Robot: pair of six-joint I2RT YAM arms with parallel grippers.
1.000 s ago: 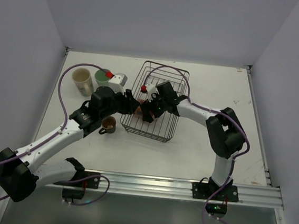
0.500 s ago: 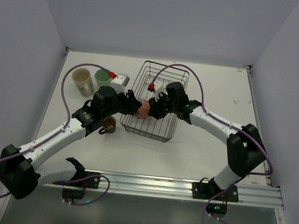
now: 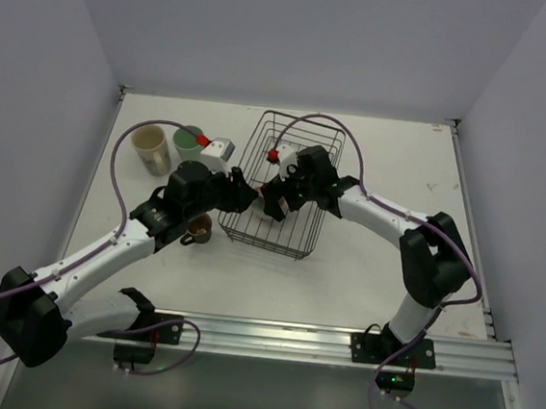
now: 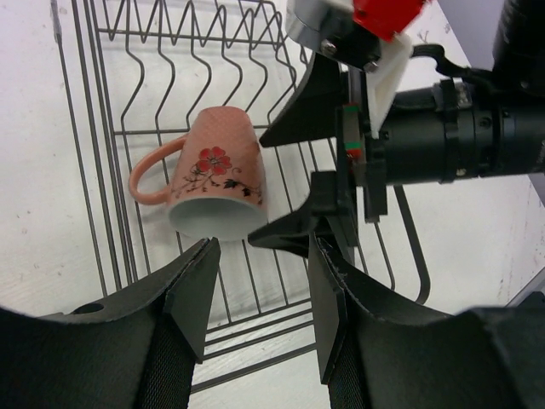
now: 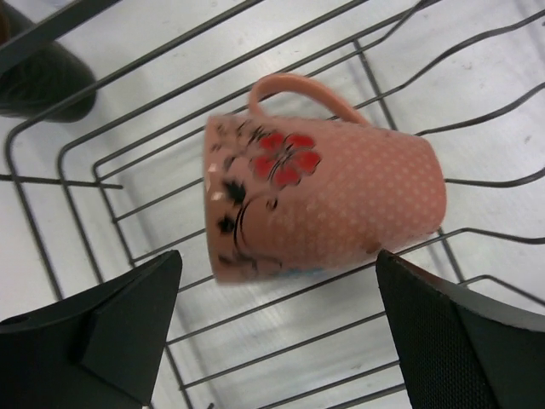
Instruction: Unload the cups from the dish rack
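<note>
A salmon-pink handled mug (image 4: 217, 183) with a red flower print lies on its side on the wire floor of the dish rack (image 3: 304, 130), its mouth toward my left gripper. The left gripper (image 4: 260, 298) hovers just short of the mug's rim, open, nothing between its fingers. From the other side, my right gripper (image 5: 281, 324) stands wide open around and just short of the mug (image 5: 324, 200), not touching it. In the top view both grippers, the left (image 3: 246, 194) and the right (image 3: 271, 202), meet over the rack's left side and hide the mug.
On the table left of the rack stand a cream mug (image 3: 151, 147) and a mint-green tumbler (image 3: 188, 142). A small black mug (image 3: 198, 226) sits under my left forearm. The right gripper's black fingers (image 4: 306, 111) crowd the mug's right side.
The right gripper has opened wide, and the pink mug seen between the grippers half a second ago now lies on the rack wires. The right elbow swung right. The left arm barely moved.
</note>
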